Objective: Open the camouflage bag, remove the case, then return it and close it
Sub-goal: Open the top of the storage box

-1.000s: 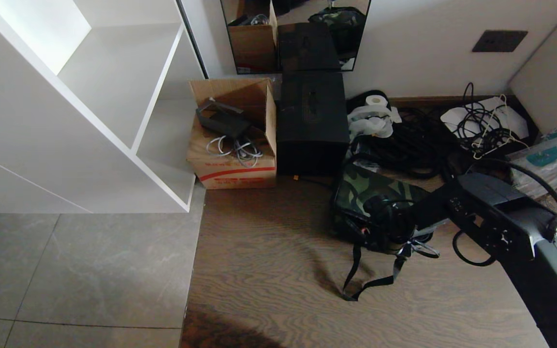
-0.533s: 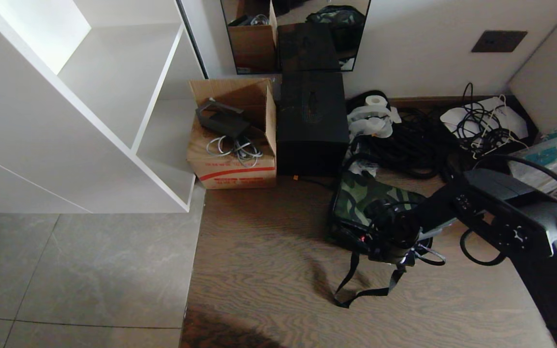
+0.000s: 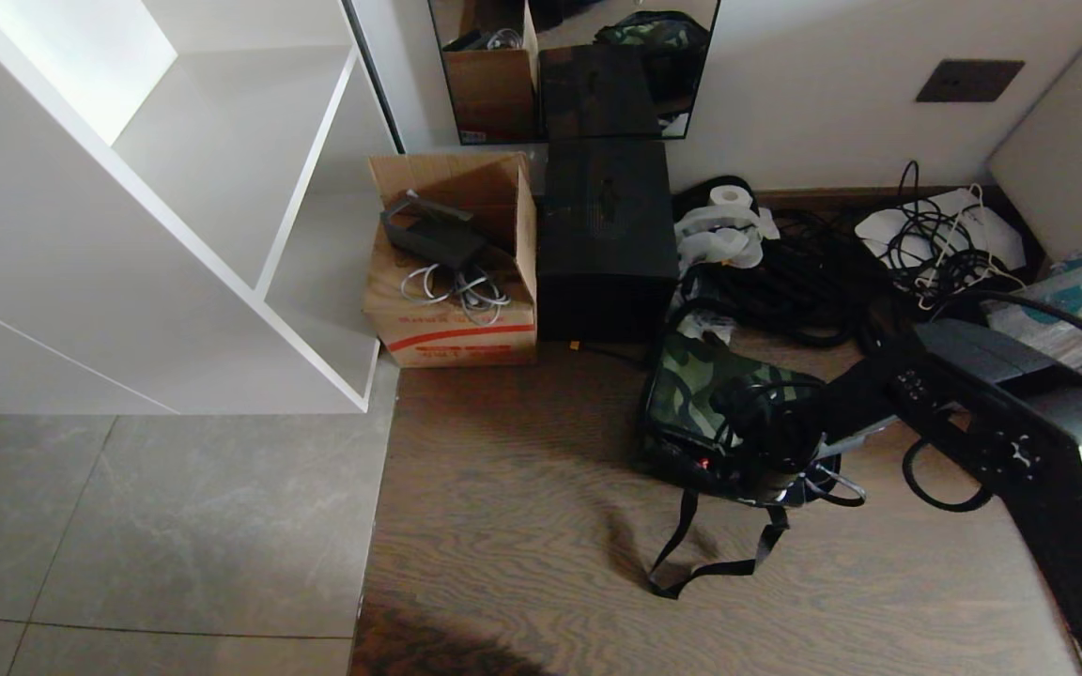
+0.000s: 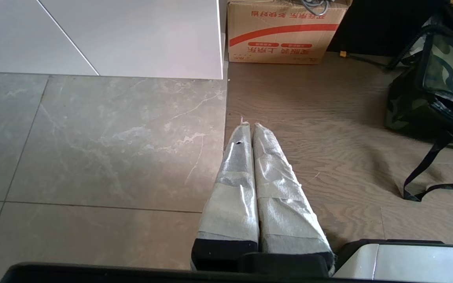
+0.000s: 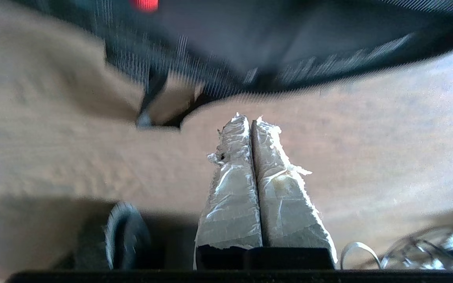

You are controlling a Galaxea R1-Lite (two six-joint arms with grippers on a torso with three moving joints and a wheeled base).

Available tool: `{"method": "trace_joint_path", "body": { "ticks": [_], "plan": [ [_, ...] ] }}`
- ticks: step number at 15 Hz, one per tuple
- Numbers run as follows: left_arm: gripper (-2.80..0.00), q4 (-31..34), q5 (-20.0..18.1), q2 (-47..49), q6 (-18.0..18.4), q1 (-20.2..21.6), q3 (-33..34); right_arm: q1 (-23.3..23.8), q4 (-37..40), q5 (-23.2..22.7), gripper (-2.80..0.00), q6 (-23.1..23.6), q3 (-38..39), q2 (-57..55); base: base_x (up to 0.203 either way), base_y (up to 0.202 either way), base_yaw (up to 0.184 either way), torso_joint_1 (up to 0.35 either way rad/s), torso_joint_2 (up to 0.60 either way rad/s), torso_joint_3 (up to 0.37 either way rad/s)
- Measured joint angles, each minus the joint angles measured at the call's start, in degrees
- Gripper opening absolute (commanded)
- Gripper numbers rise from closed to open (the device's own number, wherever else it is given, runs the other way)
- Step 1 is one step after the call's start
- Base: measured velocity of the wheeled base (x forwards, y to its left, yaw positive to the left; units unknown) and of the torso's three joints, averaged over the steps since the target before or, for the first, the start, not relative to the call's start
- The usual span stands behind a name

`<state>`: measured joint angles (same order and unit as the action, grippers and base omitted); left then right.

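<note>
Right tool point(image 5: 251, 120), pinched empty, beside camouflage bag point(image 3: 705, 385); cardboard box point(image 3: 452, 324) holds cables

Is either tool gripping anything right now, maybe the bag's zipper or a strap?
Nothing. The right tool is shut empty just off the camouflage bag; the left tool is shut empty over the floor.

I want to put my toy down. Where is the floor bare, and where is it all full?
Bare: the grey tiles below the white shelf, and the wood floor between the cardboard box and the camouflage bag. Crowded: the cables by the wall behind the bag, where the right gripper works.
</note>
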<state>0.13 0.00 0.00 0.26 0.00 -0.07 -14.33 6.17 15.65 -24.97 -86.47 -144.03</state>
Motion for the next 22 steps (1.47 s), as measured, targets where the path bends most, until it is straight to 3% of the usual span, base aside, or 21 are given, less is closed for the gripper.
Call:
{"method": "trace_joint_path", "body": {
  "ticks": [4,8,9,13,18,22],
  "plan": [
    [-2.8,0.0,0.0,0.0,0.0,0.0,0.0,4.9,-2.1,-4.3,-2.8,1.4,-2.7,3.1,0.0,0.0,0.0,0.0,0.0,0.0],
    [-2.8,0.0,0.0,0.0,0.0,0.0,0.0,13.6,-2.4,-17.6,-2.8,7.2,-1.6,8.0,0.0,0.0,0.0,0.0,0.0,0.0],
    [-2.8,0.0,0.0,0.0,0.0,0.0,0.0,15.3,-2.6,-18.8,-2.8,8.1,-1.6,8.6,0.0,0.0,0.0,0.0,0.0,0.0],
    [-2.8,0.0,0.0,0.0,0.0,0.0,0.0,22.3,-6.4,-17.8,-2.8,14.2,-2.9,7.5,0.0,0.0,0.0,0.0,0.0,0.0],
    [-2.8,0.0,0.0,0.0,0.0,0.0,0.0,24.5,-9.8,-9.7,-2.8,16.1,-10.3,0.3,0.0,0.0,0.0,0.0,0.0,0.0],
    [-2.8,0.0,0.0,0.0,0.0,0.0,0.0,26.0,-10.0,-4.4,-2.8,21.3,-18.9,-6.6,0.0,0.0,0.0,0.0,0.0,0.0]
  ]
}}
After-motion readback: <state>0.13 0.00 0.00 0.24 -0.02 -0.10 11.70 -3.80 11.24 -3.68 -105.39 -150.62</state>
